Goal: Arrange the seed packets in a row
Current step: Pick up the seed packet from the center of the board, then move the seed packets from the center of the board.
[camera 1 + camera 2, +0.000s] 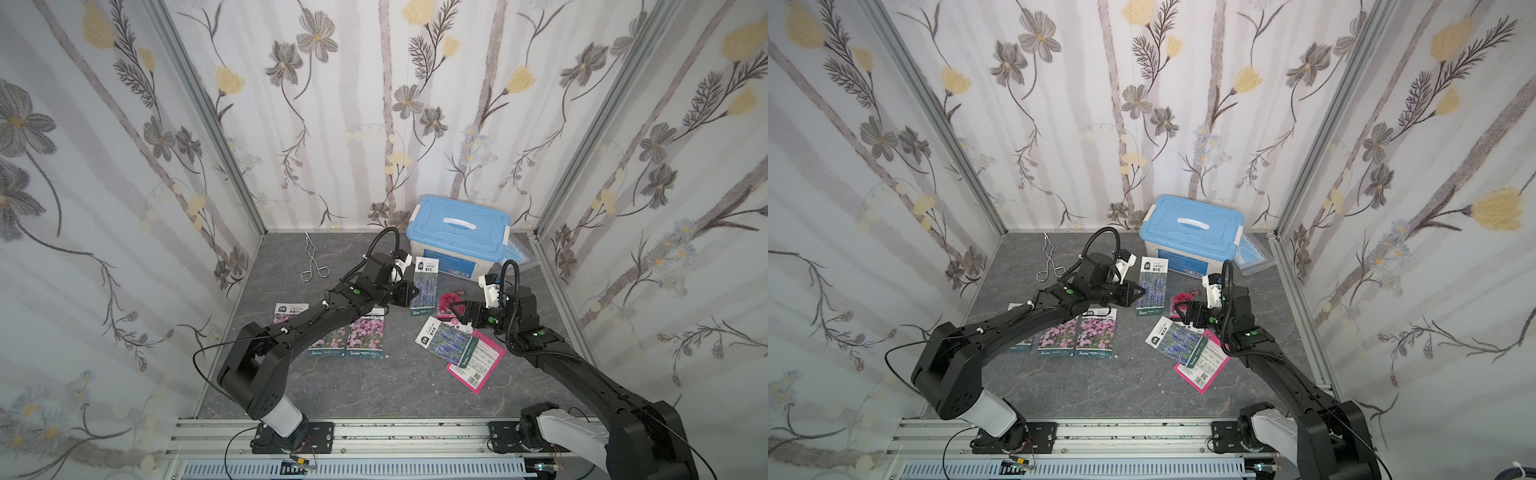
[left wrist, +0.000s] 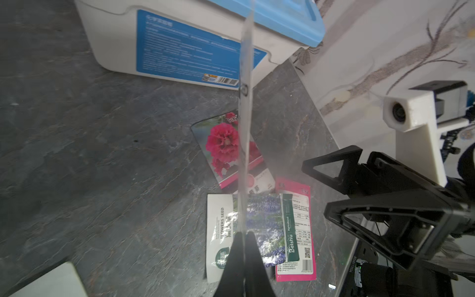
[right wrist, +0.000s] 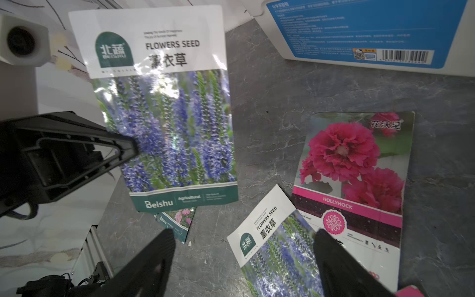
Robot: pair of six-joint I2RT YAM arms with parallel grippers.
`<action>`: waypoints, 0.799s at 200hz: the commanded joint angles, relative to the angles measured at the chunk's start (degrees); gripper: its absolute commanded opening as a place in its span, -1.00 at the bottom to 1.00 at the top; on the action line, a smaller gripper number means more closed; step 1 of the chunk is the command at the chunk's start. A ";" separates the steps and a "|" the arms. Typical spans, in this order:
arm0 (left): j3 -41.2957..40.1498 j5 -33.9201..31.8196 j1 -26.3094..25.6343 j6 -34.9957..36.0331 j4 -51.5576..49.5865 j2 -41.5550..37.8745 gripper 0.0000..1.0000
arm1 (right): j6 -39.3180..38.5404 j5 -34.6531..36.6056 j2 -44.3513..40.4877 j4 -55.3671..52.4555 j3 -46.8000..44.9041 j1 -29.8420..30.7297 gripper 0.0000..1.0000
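Observation:
My left gripper (image 1: 412, 293) is shut on the side edge of a lavender seed packet (image 1: 424, 291), which hangs above the table; the left wrist view shows that packet (image 2: 245, 128) edge-on between the shut fingertips (image 2: 240, 239). My right gripper (image 1: 455, 313) stands open and empty over a magenta-flower packet (image 3: 354, 167) and a second lavender packet (image 3: 277, 244). That lavender packet (image 1: 444, 340) overlaps a pink-backed packet (image 1: 478, 365). Two pink-flower packets (image 1: 330, 338) (image 1: 368, 336) lie side by side near the left; another (image 1: 289, 312) is partly hidden under the left arm.
A white box with a blue lid (image 1: 459, 232) stands at the back, with a clear blue-edged pouch (image 1: 1252, 255) to its right. Metal tongs (image 1: 313, 259) lie at the back left. Walls close in three sides of the dark stone tabletop (image 1: 374, 386).

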 commanded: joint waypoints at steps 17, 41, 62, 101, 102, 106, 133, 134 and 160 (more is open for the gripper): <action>-2.21 -8.49 2.20 -1.46 -8.11 -6.04 -1.00 | 3.48 3.28 2.61 2.29 -3.37 4.19 0.99; -4.51 -10.59 4.09 -2.55 -9.53 -9.68 -1.00 | 6.97 4.85 6.82 6.56 -4.09 10.99 0.99; -5.74 -10.89 5.42 -3.42 -9.87 -10.91 -1.00 | 10.16 5.41 12.56 10.18 -3.40 14.27 0.99; -6.28 -10.21 5.77 -4.40 -9.32 -11.07 -1.00 | 13.77 7.42 20.89 12.42 -2.28 15.18 0.99; -6.29 -10.19 5.78 -4.40 -9.30 -11.04 -1.00 | 13.81 7.64 21.08 12.25 -2.22 15.17 0.99; -6.18 -10.09 5.75 -4.41 -9.28 -10.93 -1.00 | 13.95 8.56 21.61 11.52 -2.01 15.13 0.99; -5.64 -9.23 5.72 -4.22 -9.28 -10.36 -1.00 | 14.66 13.35 22.83 6.86 -1.90 13.53 0.99; -5.57 -9.21 5.71 -4.23 -9.27 -10.38 -1.00 | 14.65 13.50 22.79 6.70 -1.99 13.34 0.99; -5.17 -8.50 5.61 -4.14 -8.91 -9.61 -1.00 | 14.96 14.86 20.13 4.58 -5.49 7.22 0.99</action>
